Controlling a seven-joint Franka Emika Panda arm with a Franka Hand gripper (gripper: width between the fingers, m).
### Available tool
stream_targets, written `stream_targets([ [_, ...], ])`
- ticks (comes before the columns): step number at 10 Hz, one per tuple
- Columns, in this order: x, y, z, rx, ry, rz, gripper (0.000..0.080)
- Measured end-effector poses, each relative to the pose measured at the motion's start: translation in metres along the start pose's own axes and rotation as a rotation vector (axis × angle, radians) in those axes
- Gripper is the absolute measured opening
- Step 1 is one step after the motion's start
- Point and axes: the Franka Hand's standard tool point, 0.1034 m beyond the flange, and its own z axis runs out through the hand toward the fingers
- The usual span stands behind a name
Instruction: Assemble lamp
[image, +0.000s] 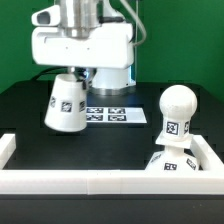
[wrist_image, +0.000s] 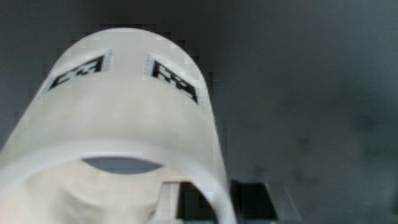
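Note:
The white tapered lamp shade (image: 65, 103) hangs tilted under my gripper (image: 76, 72) at the exterior view's left, above the black table. It fills the left half of the wrist view (wrist_image: 125, 120), showing two tags and its open end. My gripper (wrist_image: 219, 200) is shut on the shade's rim wall, with one dark pad on each side of it. The ball-topped bulb (image: 176, 112) stands upright on the tagged lamp base (image: 168, 166) at the exterior view's right, near the front corner.
The marker board (image: 116, 115) lies flat on the table between the shade and the bulb. A white raised rail (image: 90, 183) runs along the table's front and up both sides (image: 214, 155).

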Motion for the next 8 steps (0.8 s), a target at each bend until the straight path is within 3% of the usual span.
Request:
stream_targets([
  [1, 0.001, -0.024, -0.017, 0.022, 0.01, 0.013, 0.0044],
  [4, 0.017, -0.065, -0.053, 0.072, 0.054, 0.058, 0.0044],
  [5, 0.022, -0.07, -0.059, 0.078, 0.063, 0.06, 0.0044],
  [8, 0.02, -0.068, -0.055, 0.073, 0.057, 0.062, 0.0044],
])
